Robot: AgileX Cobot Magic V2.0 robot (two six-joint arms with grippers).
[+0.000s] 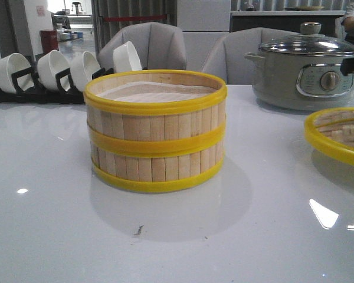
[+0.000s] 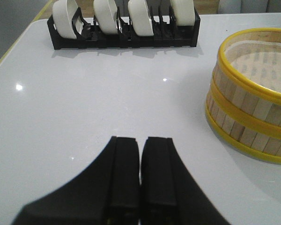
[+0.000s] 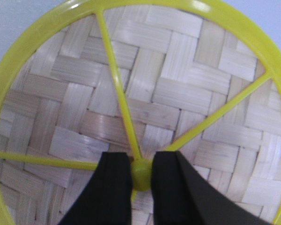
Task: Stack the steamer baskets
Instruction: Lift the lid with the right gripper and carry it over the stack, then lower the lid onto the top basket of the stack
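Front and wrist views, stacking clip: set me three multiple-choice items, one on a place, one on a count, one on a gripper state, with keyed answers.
1. Where is the woven yellow-rimmed bamboo lid?
A. On the stack
B. On the table right of the stack
C. On the pot

2. How many white ceramic bowls sit in the black rack?
A. Two
B. Four
C. Six

3. The right gripper is:
A. Closed on the lid's yellow centre knob
B. Open above bare table
C. Holding a bowl

Key: 1 B, the lid lies beside the two stacked pale-slat steamer baskets; 2 B, four show; 3 A, fingers flank the knob.
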